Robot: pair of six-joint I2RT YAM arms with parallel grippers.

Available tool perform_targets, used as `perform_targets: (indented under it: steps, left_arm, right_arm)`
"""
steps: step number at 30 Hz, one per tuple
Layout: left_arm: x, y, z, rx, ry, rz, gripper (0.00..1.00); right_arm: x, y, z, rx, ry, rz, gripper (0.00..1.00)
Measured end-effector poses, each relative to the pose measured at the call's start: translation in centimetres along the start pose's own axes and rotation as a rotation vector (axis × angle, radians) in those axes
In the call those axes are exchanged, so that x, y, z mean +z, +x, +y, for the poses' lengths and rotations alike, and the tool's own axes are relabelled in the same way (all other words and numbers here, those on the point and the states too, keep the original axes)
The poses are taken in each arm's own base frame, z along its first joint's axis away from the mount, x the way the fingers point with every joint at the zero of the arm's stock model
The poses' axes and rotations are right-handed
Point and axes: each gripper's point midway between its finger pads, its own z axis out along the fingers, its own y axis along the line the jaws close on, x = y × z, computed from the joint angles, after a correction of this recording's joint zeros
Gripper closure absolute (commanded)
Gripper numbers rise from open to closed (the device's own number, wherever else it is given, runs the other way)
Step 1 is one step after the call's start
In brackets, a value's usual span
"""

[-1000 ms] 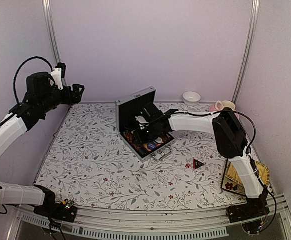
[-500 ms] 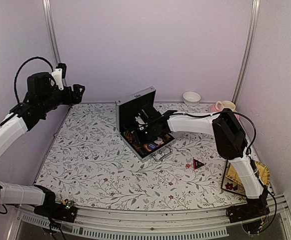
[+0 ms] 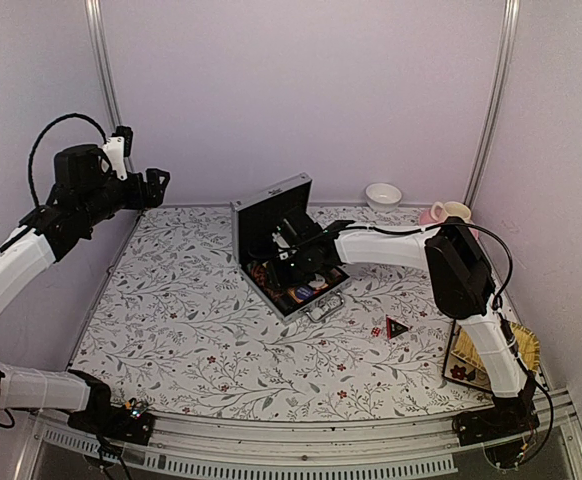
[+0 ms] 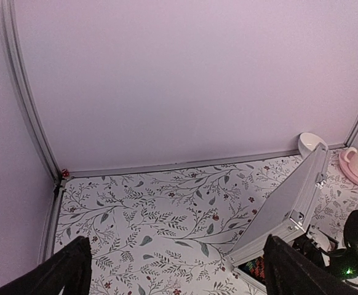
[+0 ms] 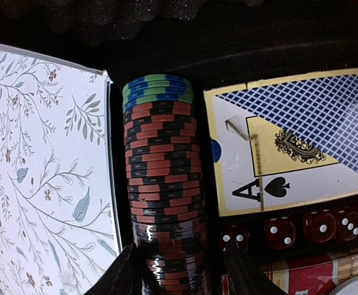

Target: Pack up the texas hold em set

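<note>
The silver briefcase (image 3: pixel 271 215) stands open at mid-table, its lid upright and seen from behind in the left wrist view (image 4: pixel 290 203). My right gripper (image 3: pixel 279 262) reaches into its black-lined base. There its jaws (image 5: pixel 180 273) are part open around a stack of red-black chips (image 5: pixel 163 178) with green and blue chips at the far end, lying along the left wall. Beside the stack lie a deck of cards (image 5: pixel 290 141) showing the ace of spades and a row of red dice (image 5: pixel 320 227). A black-red triangular marker (image 3: pixel 396 327) lies on the table right of the case. My left gripper (image 3: pixel 161 186) hangs open, high at the back left.
A white bowl (image 3: pixel 383 194) and a cream cup on a pink saucer (image 3: pixel 449 212) stand at the back right. A yellow woven tray (image 3: pixel 481 355) lies by the right arm's base. A small red die (image 3: pixel 377 331) lies next to the marker. The floral cloth (image 3: pixel 191 320) covers the table.
My right gripper has shifted slightly deeper into the case with the chip stack. The left arm has not moved.
</note>
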Motion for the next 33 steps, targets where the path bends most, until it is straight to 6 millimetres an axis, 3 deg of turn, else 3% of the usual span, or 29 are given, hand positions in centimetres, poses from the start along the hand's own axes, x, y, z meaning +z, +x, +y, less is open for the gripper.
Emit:
perform_targets:
  steps: [20, 33]
  left_arm:
    - [0.0, 0.0, 0.0, 0.0, 0.0, 0.0, 0.03]
    - [0.0, 0.0, 0.0, 0.0, 0.0, 0.0, 0.03]
  right_arm:
    - [-0.3, -0.5, -1.2, 0.043, 0.055, -0.025, 0.57]
    - [-0.3, -1.1, -2.1, 0.074, 0.03, -0.027, 0.53]
